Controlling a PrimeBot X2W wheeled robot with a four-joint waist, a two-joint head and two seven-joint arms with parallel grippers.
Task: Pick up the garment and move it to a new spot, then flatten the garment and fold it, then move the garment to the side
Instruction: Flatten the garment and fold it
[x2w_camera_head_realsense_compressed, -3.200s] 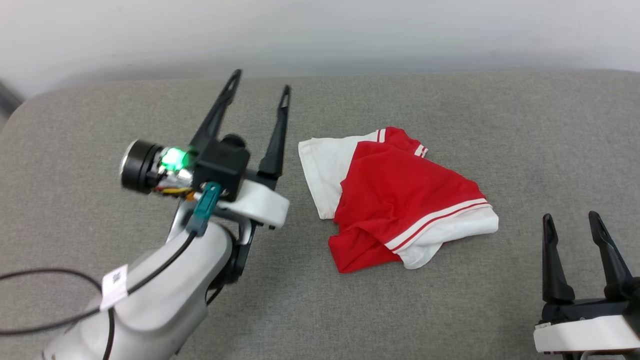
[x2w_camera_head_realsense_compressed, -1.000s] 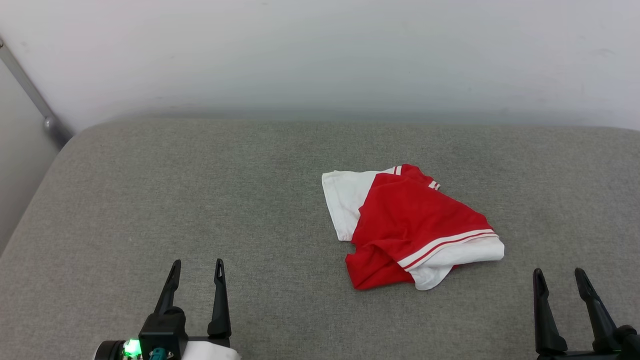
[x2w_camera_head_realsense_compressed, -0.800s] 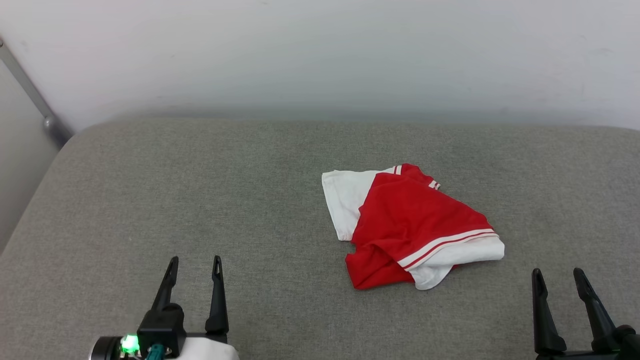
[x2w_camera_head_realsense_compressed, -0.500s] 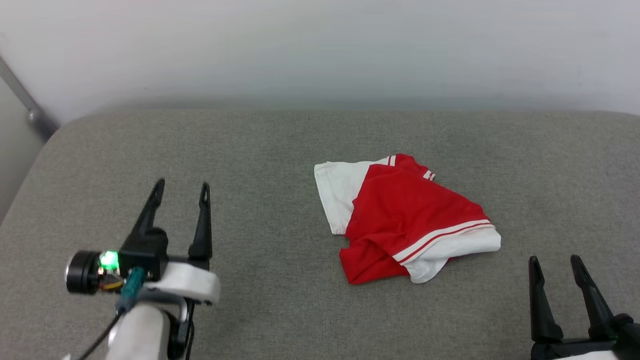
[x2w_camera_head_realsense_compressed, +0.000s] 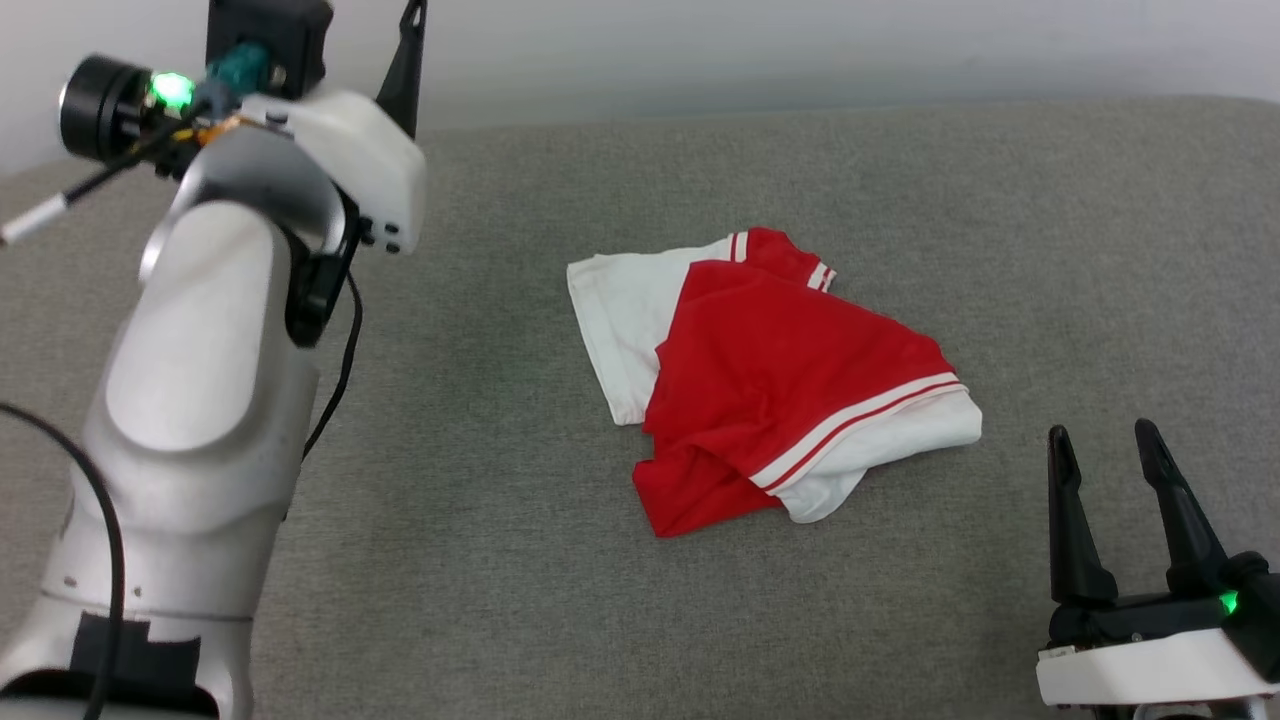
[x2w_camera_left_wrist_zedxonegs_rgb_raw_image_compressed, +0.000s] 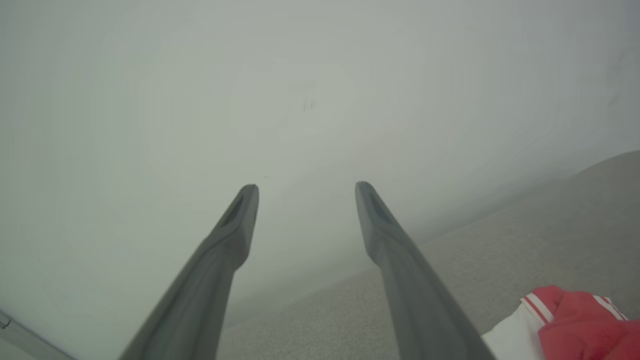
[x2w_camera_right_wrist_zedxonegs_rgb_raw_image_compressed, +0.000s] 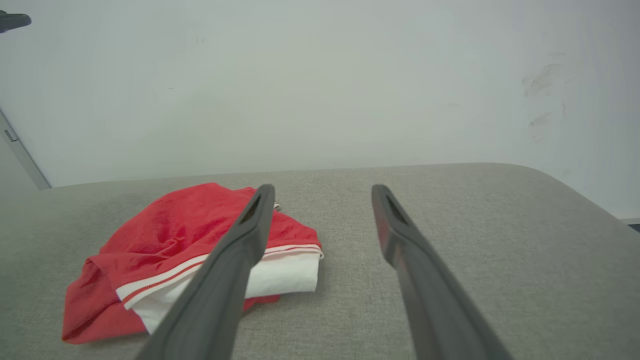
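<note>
The head view is showing the whole garment (x2w_camera_head_realsense_compressed: 780, 380). It is lying crumpled on the grey fabric-covered worktop (x2w_camera_head_realsense_compressed: 560, 620), a little right of the middle. The red body is on top, one white sleeve is spreading toward the left, and a white part with red-and-white stripe trim is folding under at the right.

In the left wrist view a small red and white corner of it (x2w_camera_left_wrist_zedxonegs_rgb_raw_image_compressed: 575, 325) is appearing at the lower right edge. There the left gripper (x2w_camera_left_wrist_zedxonegs_rgb_raw_image_compressed: 306, 189) is pointing mostly at the pale wall (x2w_camera_left_wrist_zedxonegs_rgb_raw_image_compressed: 300, 100), its jaws standing apart with nothing between them.

The right wrist view is looking low across the worktop and is giving the side of the garment (x2w_camera_right_wrist_zedxonegs_rgb_raw_image_compressed: 175, 235), with its rumpled height and the striped hem. In this view the worktop is ending in a rounded corner at the right, and faint marks are showing on the wall above it. A thin grey strip (x2w_camera_right_wrist_zedxonegs_rgb_raw_image_compressed: 20, 150) is running down the wall at the left.

In the head view the left arm (x2w_camera_head_realsense_compressed: 200, 400) is rising at the left with a green light (x2w_camera_head_realsense_compressed: 168, 88) glowing at its wrist, and its gripper is well apart from the garment, which is lying to its right. The right gripper (x2w_camera_head_realsense_compressed: 1101, 432) is sitting at the lower right, jaws open and empty. The garment is lying ahead and to the left of it, near but not touching.
</note>
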